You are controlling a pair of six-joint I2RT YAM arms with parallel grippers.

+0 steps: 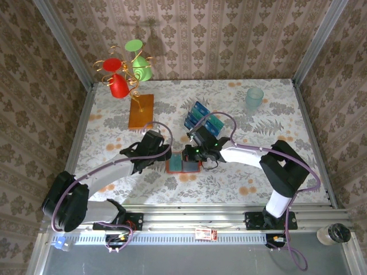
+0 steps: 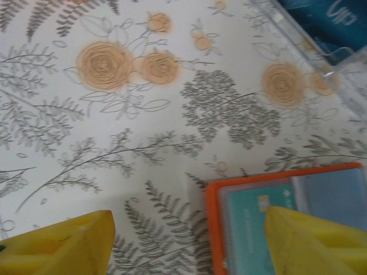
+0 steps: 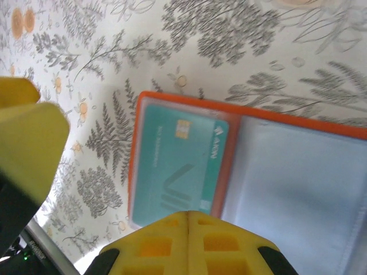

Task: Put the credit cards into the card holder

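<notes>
Card holder [image 3: 228, 166] beneath right gripper [image 3: 123, 166]

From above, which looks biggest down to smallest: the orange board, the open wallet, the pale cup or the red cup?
1. the orange board
2. the wallet, though part of it is covered
3. the pale cup and the red cup look about alike, so I won't rank them.

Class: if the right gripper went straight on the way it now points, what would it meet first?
Probably the card holder, near the edge of its pocket holding a teal card. The open right gripper looks close above it; depth is unclear.
</notes>
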